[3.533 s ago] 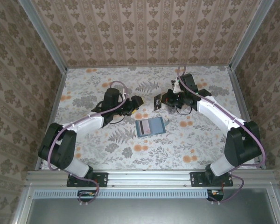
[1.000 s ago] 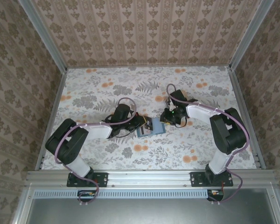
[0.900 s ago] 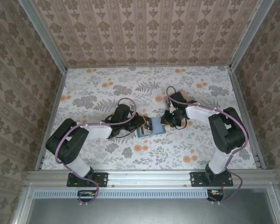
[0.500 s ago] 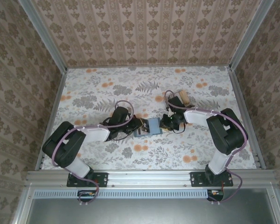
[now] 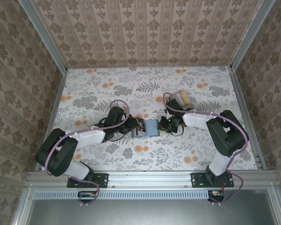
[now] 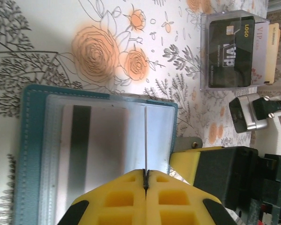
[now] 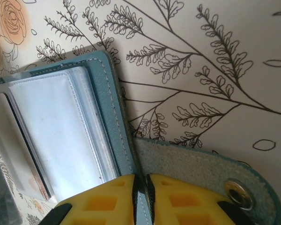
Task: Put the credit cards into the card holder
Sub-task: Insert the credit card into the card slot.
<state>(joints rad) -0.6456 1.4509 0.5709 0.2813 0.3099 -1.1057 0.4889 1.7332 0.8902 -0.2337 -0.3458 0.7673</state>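
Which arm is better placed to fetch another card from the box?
Right, probably: the clear card box lies just beyond the right gripper; the left gripper is across the card holder, holding a dark card.

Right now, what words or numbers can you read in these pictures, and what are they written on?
"VIP": big letters on the dark card standing in the clear box.
"LOGO": near that dark card's corner.
"VIP": on the pale card behind it; the rest is too small to read.
Small line on the dark card: too small to read.
Tan card: print too blurred.
Card holder and the striped card inside: no words.
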